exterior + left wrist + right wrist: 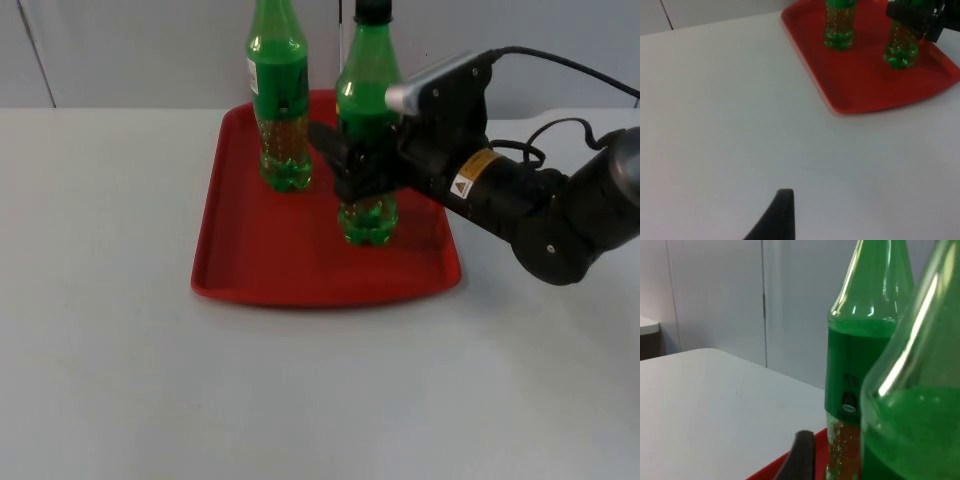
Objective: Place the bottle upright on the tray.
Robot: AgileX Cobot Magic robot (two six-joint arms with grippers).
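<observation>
On the white table [120, 350], the left gripper [780, 215] is waiting at lower left; whether it is clenched I cannot tell. A red tray [270, 260] at center is carrying one standing bottle [280, 110]. The right gripper [350, 165] is grasping a second bottle [368, 215], upright on the tray.

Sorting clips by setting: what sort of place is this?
Probably a lab test bench: a bare white table, a grey partition wall, and just a red tray with two green bottles.
</observation>
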